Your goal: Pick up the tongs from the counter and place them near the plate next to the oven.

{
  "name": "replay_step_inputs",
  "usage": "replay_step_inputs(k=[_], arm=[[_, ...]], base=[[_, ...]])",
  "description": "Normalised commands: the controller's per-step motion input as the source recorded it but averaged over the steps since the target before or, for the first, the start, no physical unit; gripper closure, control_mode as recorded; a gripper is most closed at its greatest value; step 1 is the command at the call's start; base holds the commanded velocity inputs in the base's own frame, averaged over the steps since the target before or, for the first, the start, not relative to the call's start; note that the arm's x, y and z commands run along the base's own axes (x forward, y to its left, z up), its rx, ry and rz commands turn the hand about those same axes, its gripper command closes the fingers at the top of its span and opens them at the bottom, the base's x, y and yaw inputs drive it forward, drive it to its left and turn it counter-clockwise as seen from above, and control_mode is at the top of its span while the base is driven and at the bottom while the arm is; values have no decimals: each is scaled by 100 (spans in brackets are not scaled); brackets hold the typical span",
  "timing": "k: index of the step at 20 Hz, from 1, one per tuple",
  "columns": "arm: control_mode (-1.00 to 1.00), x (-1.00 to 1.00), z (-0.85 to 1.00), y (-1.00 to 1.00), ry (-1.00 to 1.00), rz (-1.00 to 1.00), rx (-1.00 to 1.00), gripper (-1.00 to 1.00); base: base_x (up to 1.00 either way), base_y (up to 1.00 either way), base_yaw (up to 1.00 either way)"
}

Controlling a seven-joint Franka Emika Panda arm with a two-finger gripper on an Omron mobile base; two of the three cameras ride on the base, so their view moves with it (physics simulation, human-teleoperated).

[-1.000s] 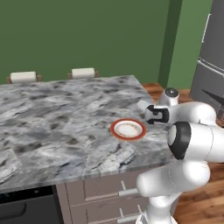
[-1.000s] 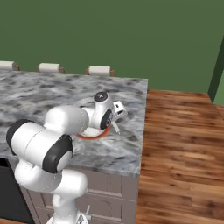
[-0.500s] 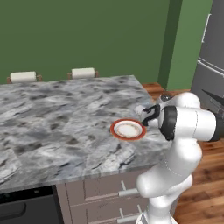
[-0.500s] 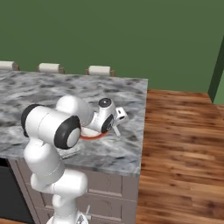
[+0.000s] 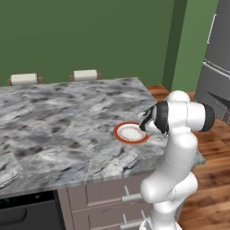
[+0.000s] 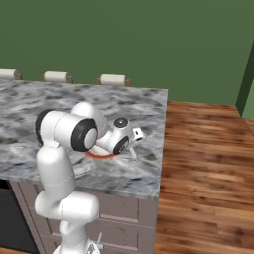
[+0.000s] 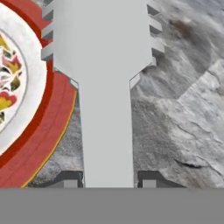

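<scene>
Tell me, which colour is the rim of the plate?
Red-orange; the plate rim shows best in the hand view.

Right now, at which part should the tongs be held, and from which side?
Probably the plain narrow shank, as the gripper does now: it is shut on the tongs, one fingertip at each edge. The ridged end is wider and toothed, and it hangs by the plate.

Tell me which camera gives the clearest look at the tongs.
The hand view: the tongs run up its middle, ridged end beside the plate rim. The right base view shows just a pale sliver below the gripper. In the left base view the arm hides them.
</scene>
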Motion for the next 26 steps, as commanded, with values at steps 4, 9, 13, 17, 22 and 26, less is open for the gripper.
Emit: replay_step_inputs(k=[4,9,13,17,22,26], arm=[[-100,18,-31,-16,0,-3,2,100],[-100,5,-14,-8,0,-3,2,-100],[-100,-14,0,-1,0,-4,0,-100],[-100,-27,20,0,0,-6,0,-100],[-100,-35,60,0,-2,-7,0,-100],[-100,-48,98,0,-11,-5,0,-100]], base=[[0,0,0],[0,0,0],[0,0,0],[0,0,0],[0,0,0],[0,0,0]])
